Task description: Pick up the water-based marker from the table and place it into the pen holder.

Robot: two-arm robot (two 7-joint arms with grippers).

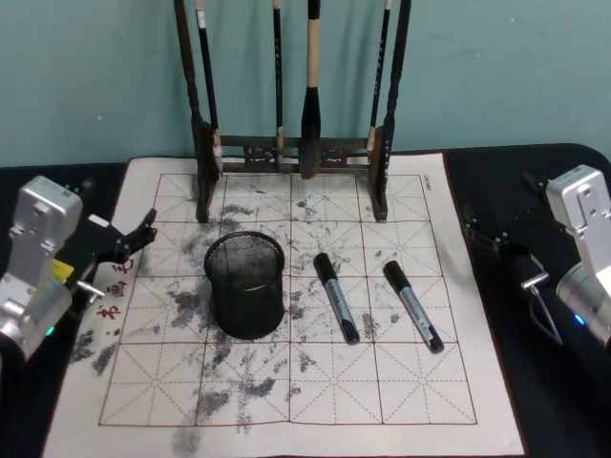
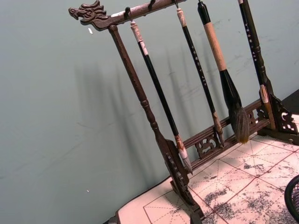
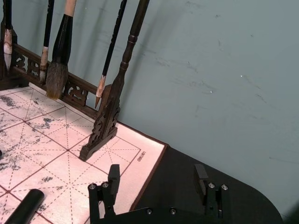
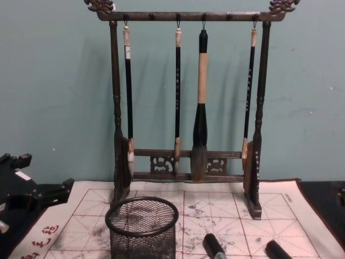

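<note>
Left end effector (image 1: 138,239) and right end effector (image 3: 157,171) (parted) flank the mat (image 1: 401,382).

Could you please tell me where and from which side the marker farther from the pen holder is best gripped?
Probably grip the right-hand marker at mid-barrel, from above, closing across its width. It lies flat on the mat, slanted, clear of the other marker, and nearest the open right gripper.

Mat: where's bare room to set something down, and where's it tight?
Free: the mat rows nearest the robot, in front of pen holder, left marker and right marker. Tight: between those three and the brush rack.
</note>
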